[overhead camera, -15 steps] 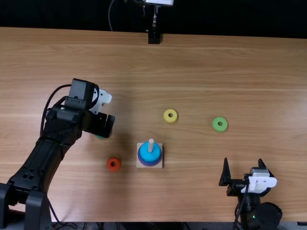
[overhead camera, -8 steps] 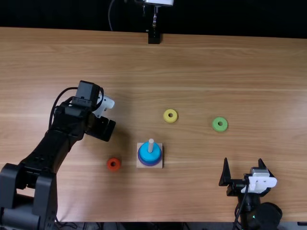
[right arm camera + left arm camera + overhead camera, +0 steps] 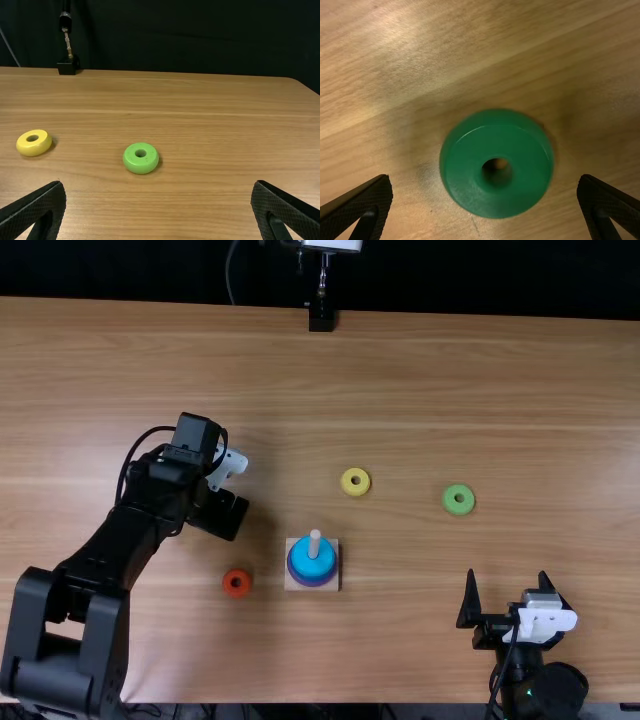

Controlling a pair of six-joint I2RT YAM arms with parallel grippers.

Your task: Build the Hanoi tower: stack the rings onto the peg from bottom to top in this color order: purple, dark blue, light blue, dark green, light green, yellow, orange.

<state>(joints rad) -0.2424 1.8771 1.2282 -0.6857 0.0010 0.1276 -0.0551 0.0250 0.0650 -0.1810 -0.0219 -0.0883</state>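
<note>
"Dark green ring (image 3: 462,172): position and handling, per the left wrist view?"

"I found it flat on the table (image 3: 370,75), between the fingers (image 3: 357,205) of the left gripper (image 3: 486,177), touching neither. Those jaws stood released, wide apart. I rated the ring light, rigid and hard to break, but liable to slip at its rounded shoulder. Correct hold: opposite sides of the outer wall, low down, across the full diameter."

"Surfaces?"

"Ring: smooth, plastic-looking, a thick disc with a round central hole. Fingers: black, finely textured. Table: wood, streaked grain, soft sheen."

"Right wrist view?"

"I read the right gripper (image 3: 158,184) as released and empty. Beyond its tips lay the light green ring (image 3: 131,159) and yellow ring (image 3: 35,149), both squat, glossy and round-edged."

"Top view?"

"I saw the light blue ring (image 3: 300,562) uppermost on the peg (image 3: 315,538), the purple ring (image 3: 291,573) lowest, above a square, pale base (image 3: 290,587). The orange ring (image 3: 229,583) lay beside it. I judged dark green due next, to be lowered level; a tilted ring could have jammed."
</note>
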